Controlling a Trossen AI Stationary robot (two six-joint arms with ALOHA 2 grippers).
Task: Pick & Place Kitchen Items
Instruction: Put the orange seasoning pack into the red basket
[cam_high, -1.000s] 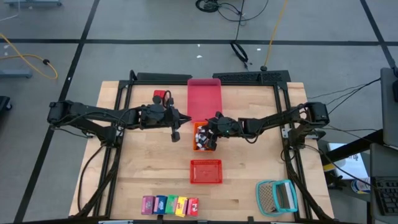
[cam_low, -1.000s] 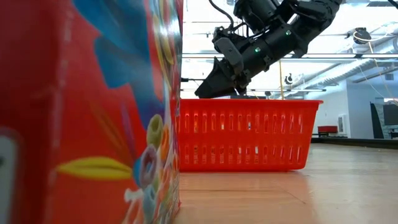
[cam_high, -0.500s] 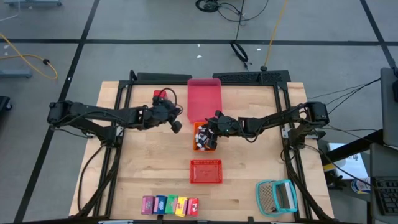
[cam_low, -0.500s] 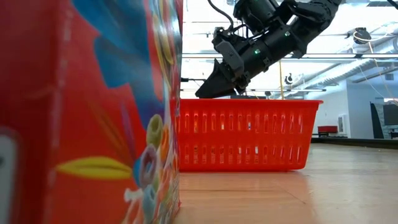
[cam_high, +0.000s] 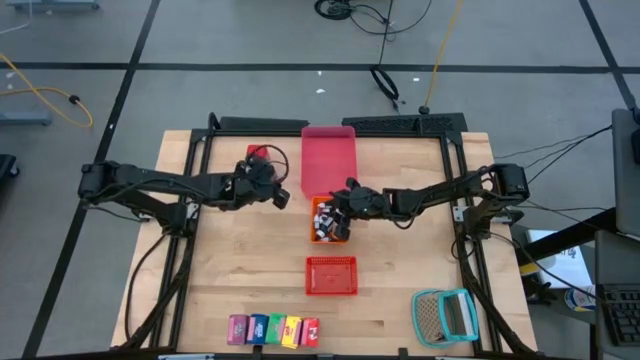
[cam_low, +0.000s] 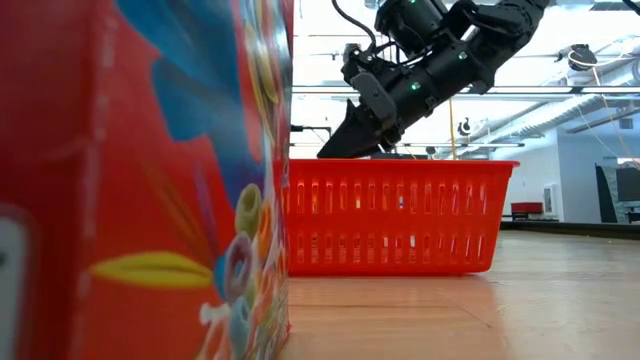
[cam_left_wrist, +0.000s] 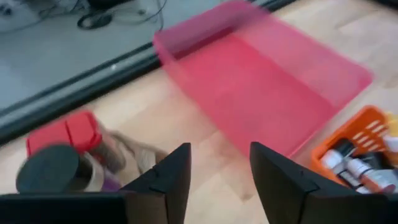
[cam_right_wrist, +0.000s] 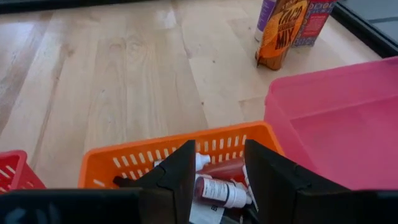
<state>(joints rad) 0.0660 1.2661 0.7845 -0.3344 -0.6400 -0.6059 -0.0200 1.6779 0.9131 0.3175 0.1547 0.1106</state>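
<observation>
A: Left gripper (cam_high: 281, 196) seen just beside the pink tray's (cam_high: 328, 160) left edge, fingers (cam_left_wrist: 168, 177) parted, nothing between them.
B: Noted. Dark-lidded jar (cam_left_wrist: 51, 169) and small red container (cam_left_wrist: 64, 132) found together near the table's (cam_high: 240, 280) back, left of that tray, close ahead of the same gripper.
A: Right gripper (cam_high: 338, 208) hung over the orange basket (cam_high: 329, 219), fingers (cam_right_wrist: 177, 177) set apart, gripping nothing visible.
B: Tiny bottles (cam_right_wrist: 219, 190) lay piled inside the orange basket, directly under those fingers.
A: Red basket (cam_high: 331, 275) sat nearer the front, apart from the orange one.
B: Cartons (cam_high: 273, 329) lined up along the front edge, pink through red. Teal-framed mesh item (cam_high: 445, 316) at the front right corner.
</observation>
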